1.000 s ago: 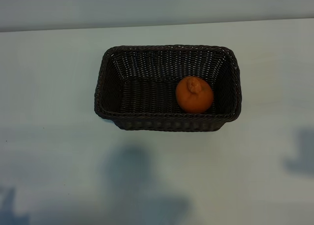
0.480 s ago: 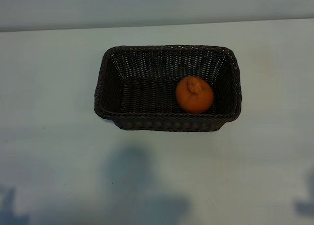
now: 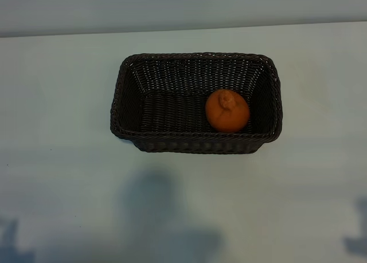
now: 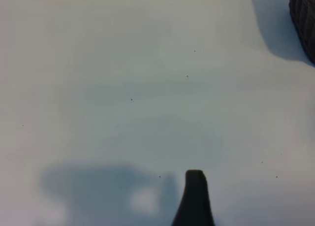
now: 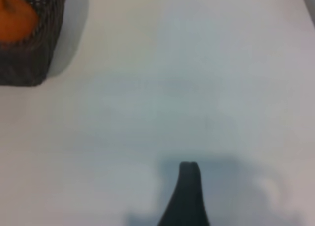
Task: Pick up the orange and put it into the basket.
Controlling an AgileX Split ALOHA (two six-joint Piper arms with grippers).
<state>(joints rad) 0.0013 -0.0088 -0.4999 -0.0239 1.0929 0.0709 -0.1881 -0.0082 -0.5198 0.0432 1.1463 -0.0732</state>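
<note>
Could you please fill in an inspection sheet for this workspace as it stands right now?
Surface: pale table, bare around the basket, with soft shadows along its near edge.
Job's things: orange lies inside the basket, at its right end, stem end up.
Clutter: nothing seen.
Grippers: left gripper, one fingertip shows over bare table, holding nothing; right gripper, one fingertip shows over bare table, holding nothing, the basket and orange off to one side. Both open.
Cables: nothing seen.
Surroundings: plain pale wall behind the table.
</note>
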